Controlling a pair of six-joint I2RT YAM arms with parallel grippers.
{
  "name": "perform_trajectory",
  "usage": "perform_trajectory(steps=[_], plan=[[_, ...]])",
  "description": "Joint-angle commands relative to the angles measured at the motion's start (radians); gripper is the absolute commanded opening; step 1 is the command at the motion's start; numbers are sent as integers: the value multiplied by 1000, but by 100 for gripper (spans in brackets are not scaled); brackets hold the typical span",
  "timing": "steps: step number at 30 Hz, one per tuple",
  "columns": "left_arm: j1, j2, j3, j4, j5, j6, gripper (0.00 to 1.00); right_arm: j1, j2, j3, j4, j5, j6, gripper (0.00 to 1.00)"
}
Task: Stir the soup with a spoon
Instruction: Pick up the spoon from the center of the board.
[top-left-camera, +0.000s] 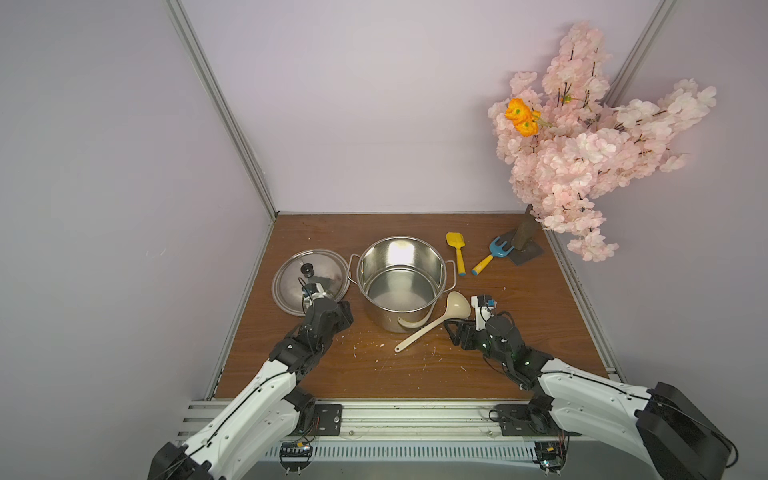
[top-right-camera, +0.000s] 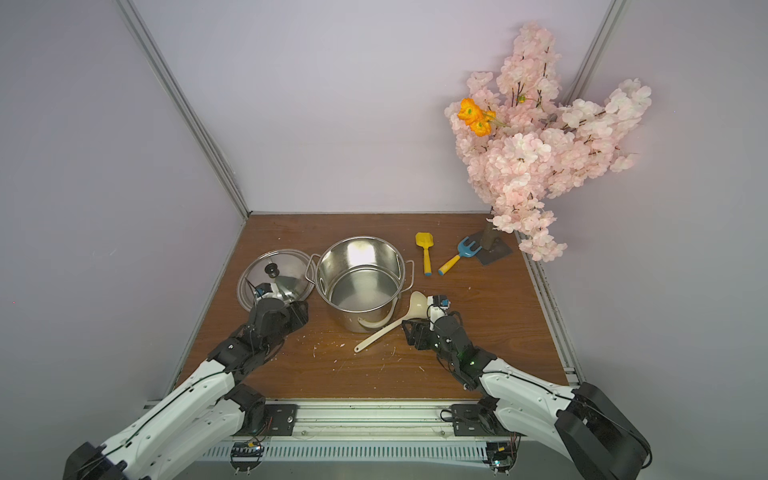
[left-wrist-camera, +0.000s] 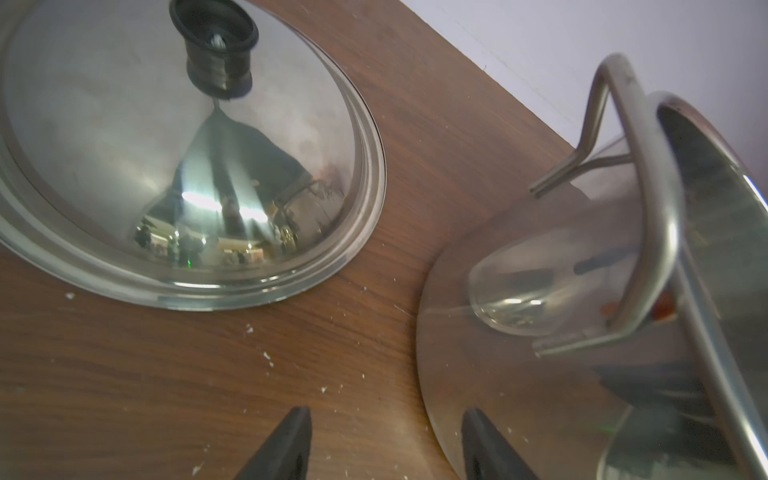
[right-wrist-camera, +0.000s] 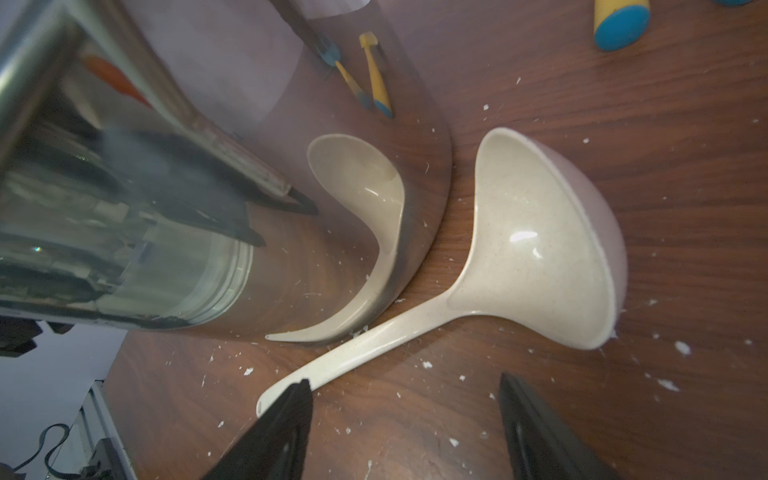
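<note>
R gripper (right-wrist-camera: 405, 380) is wide open & holds nothing, only bare table (right-wrist-camera: 623, 208) shows btwn its 2 black fingers (right-wrist-camera: 274, 436). It sits low over the table. One finger tip is right by the thin end of the spoon (right-wrist-camera: 519, 241), can't tell if they touch. The spoon lies on the table, big round part tipped on its side w/ the open face turned to the pot (top-left-camera: 378, 316). Its long handle runs just beside the bottom of the pot, on the R arm's side, & you can see the spoon again as a picture in the shiny pot wall. In both top views the pot stands up straight in the middle of the table w/ its top open. L gripper (left-wrist-camera: 387, 410) is on the other side of the pot, fingers apart too, nothing in them, low btwn the pot & the lid (top-left-camera: 324, 266). The lid lies flat on the table next to the pot, black knob up. Further back on the R side are a yellow shovel (top-left-camera: 457, 251) & a blue rake (top-left-camera: 494, 251), near each other, well apart from the spoon. Behind them in the corner stands a pink flower tree (top-left-camera: 582, 158) w/ an orange flower (top-left-camera: 519, 116). Small white crumbs are all over the table.
</note>
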Motion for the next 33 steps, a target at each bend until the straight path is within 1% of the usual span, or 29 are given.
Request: perform_trajectory(steps=[1, 5, 7, 11, 15, 19, 24, 27, 33], plan=[[-74, 8, -42, -50, 77, -36, 54, 9, 27, -10, 65, -17, 22, 74], [-241, 80, -44, -33, 20, -55, 46, 18, 60, 8, 67, -23, 20, 74], [-299, 124, -35, -5, 8, -46, 40, 20, 66, 11, 67, -21, 20, 73], [-373, 221, -19, 86, 16, -18, 29, 24, 75, 17, 66, -25, 17, 73], [-420, 317, -18, 192, 13, -2, 16, 29, 74, 21, 51, -27, 14, 73], [-442, 389, -25, 303, 15, 16, 15, 32, 60, 21, 29, -22, 11, 73], [-455, 438, -63, 437, -3, 14, 16, 37, 27, -9, 32, -11, 24, 73], [-471, 477, -70, 491, -7, 12, 17, 39, 12, -24, 32, -1, 37, 73], [-532, 575, -57, 564, -38, 0, 19, 47, 0, -35, 26, 6, 53, 73]])
